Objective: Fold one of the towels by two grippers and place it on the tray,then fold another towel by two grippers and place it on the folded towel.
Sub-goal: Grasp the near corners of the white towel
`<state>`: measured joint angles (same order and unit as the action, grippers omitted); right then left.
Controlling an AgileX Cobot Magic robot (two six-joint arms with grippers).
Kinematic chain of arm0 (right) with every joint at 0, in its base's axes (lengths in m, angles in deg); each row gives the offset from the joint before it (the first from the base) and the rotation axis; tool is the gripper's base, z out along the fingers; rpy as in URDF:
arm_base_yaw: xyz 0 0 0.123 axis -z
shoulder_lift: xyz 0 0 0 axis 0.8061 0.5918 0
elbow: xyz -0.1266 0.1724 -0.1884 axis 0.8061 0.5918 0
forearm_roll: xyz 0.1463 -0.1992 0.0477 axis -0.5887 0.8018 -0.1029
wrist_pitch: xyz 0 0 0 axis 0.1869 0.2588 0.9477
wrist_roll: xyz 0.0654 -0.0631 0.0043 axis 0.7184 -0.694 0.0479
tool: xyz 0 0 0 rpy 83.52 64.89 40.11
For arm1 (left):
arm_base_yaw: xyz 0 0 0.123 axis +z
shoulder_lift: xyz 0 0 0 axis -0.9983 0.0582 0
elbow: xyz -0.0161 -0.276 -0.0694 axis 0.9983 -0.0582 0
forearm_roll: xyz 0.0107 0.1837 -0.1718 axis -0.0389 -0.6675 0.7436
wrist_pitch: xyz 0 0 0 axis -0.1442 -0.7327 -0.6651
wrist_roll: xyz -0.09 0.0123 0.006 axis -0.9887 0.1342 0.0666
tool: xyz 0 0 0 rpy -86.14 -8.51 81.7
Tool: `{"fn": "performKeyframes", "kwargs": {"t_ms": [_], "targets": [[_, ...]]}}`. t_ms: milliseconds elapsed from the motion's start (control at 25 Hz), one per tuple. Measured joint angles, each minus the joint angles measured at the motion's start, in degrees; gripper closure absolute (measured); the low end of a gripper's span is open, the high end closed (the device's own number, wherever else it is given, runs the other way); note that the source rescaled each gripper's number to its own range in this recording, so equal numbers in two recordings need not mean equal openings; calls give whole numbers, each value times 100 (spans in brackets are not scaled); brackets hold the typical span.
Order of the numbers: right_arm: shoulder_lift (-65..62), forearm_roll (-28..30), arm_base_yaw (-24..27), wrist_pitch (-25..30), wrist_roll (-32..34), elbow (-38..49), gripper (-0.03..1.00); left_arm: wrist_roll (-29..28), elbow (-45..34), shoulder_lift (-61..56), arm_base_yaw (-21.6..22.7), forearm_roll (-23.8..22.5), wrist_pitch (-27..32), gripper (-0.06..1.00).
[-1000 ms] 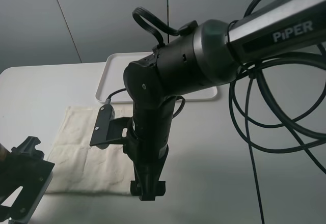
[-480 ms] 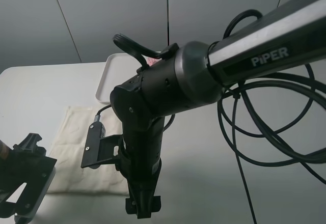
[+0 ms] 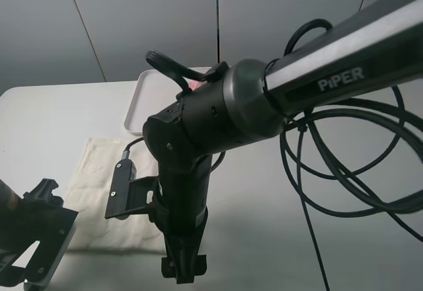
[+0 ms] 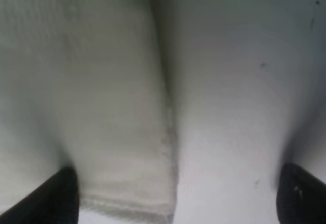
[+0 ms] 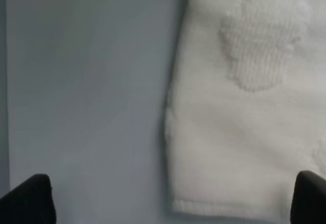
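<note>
The right arm (image 3: pixel 225 112) hid most of the tray (image 3: pixel 141 109) and the part of the cream-white towel (image 3: pixel 99 178) nearest the right end effector (image 3: pixel 183 271), the left end effector (image 3: pixel 36 238) was cut off by the view's edge, and both wrist views were blurred.

Grey panelled wall behind a plain white table.
The wall (image 3: pixel 132 20) stood in flat grey panels, split by thin dark seams (image 3: pixel 217 20), one upright and the others slanting. The table (image 3: pixel 53 112) ran matte white up to the wall's foot, its far left corner rounded. Soft, even light left a dim shadow towards its near edge.
</note>
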<state>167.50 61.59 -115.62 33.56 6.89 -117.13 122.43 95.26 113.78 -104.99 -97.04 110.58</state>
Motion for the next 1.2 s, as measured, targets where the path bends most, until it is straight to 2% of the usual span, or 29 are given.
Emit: {"fn": "performKeyframes", "kwargs": {"t_ms": [240, 960, 1200], "targets": [[183, 91, 0, -92, 20, 11, -3, -122, 0, 46, 0, -2, -191, -5], [243, 111, -5, -304, 266, 19, -3, -118, 10, 120, 0, 24, -191, -5], [281, 274, -27, -330, 499, 8, -3, -118, 20, 166, 0, 60, -167, -5]]}}
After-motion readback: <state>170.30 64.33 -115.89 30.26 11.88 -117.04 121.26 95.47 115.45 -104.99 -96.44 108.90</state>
